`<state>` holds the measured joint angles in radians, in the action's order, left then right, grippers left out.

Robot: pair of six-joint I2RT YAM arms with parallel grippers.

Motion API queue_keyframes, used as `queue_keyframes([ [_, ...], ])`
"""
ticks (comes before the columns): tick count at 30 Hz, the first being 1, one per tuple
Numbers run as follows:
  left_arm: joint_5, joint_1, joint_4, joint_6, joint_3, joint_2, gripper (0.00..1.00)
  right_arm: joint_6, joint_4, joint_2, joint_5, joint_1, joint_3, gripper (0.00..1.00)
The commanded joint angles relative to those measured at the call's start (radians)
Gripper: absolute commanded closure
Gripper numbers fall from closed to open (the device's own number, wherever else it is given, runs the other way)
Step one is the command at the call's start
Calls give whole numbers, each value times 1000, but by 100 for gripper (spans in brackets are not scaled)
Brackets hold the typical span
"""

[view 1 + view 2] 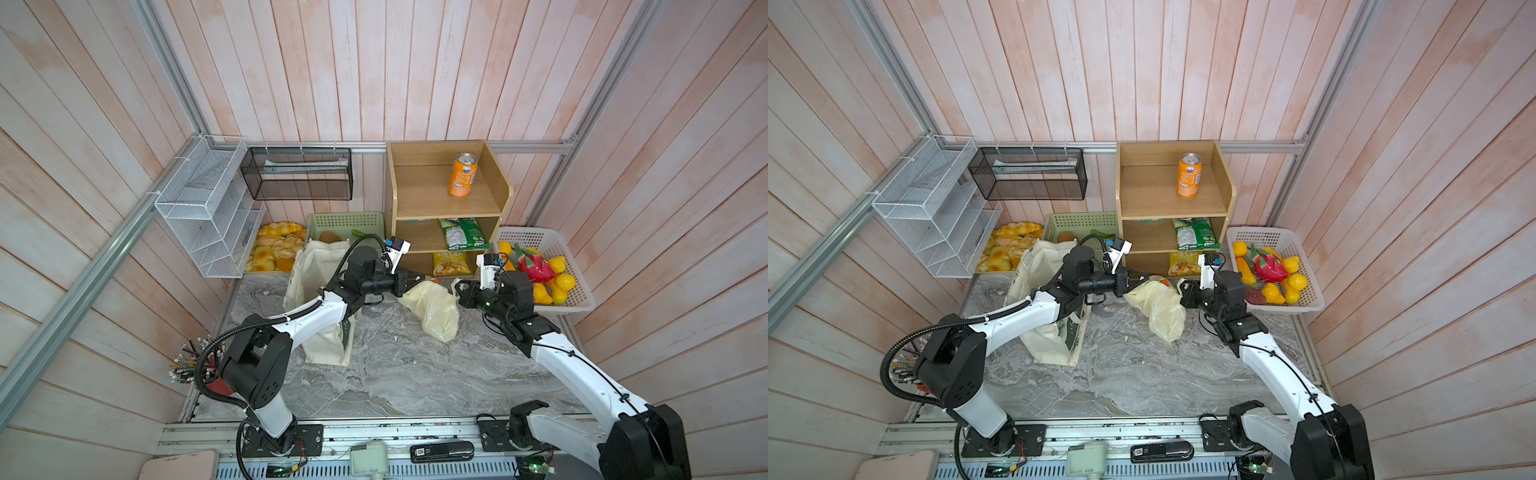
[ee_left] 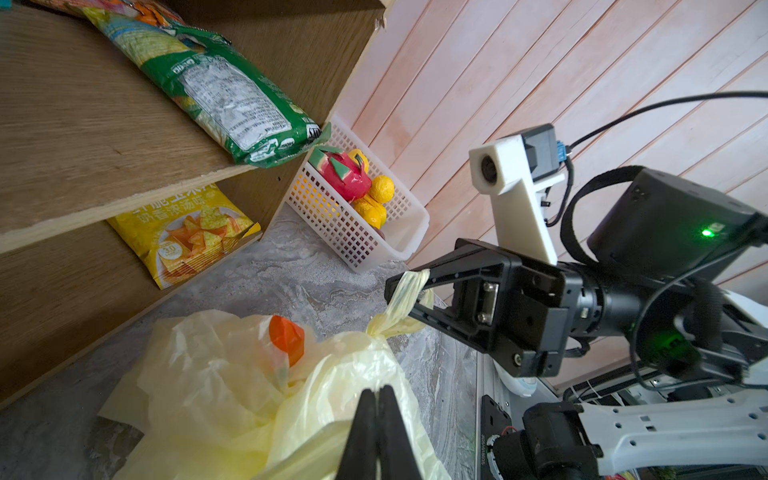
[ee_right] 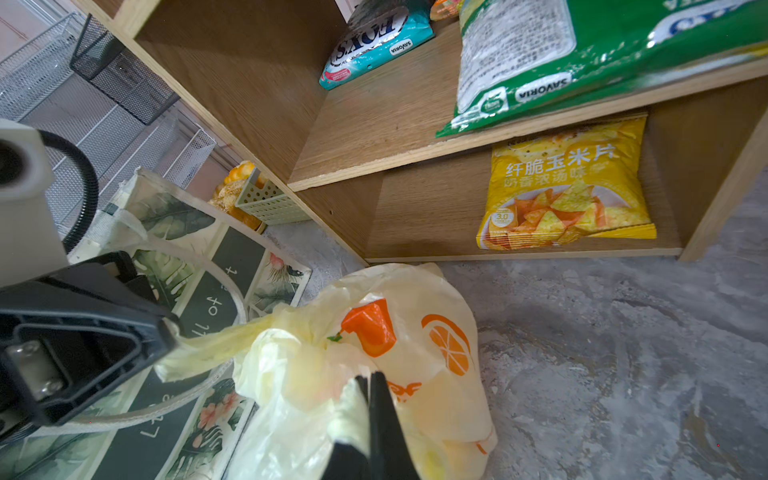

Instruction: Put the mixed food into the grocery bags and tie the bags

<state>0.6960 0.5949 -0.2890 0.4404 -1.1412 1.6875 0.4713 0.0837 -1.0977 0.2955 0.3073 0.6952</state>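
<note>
The pale-yellow plastic grocery bag [image 1: 436, 311] [image 1: 1160, 309] with orange fruit print lies bulging on the marble top in front of the shelf. My left gripper [image 1: 417, 277] [image 2: 379, 391] is shut on one stretched handle of it, as the right wrist view shows at the left gripper [image 3: 172, 332]. My right gripper [image 1: 458, 286] [image 3: 371, 379] is shut on the other twisted handle, seen wrapped at the right gripper [image 2: 406, 291]. The two handles are pulled apart across the bag's top. The cream canvas tote [image 1: 324, 349] [image 3: 187, 257] stands under my left arm. The mixed food is hidden.
A wooden shelf [image 1: 505, 195] at the back holds an orange can [image 1: 462, 174], a green packet [image 1: 461, 232] and a yellow chip packet [image 1: 449, 264]. A white fruit basket [image 1: 577, 305] stands at the right. A green basket [image 1: 345, 222], bread [image 1: 274, 249] and wire racks [image 1: 208, 216] are at the back left.
</note>
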Motion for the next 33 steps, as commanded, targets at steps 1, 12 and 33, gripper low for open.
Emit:
queue_keyframes([
  [1,-29,0,19,-36,-5,1,100,3,28,-23,-24,3,-5,100],
  [12,-208,-18,95,-75,23,-84,80,20,23,39,-84,-21,-99,100],
  [33,-313,-29,150,-150,98,-214,50,-1,-37,104,-71,-66,-168,100],
])
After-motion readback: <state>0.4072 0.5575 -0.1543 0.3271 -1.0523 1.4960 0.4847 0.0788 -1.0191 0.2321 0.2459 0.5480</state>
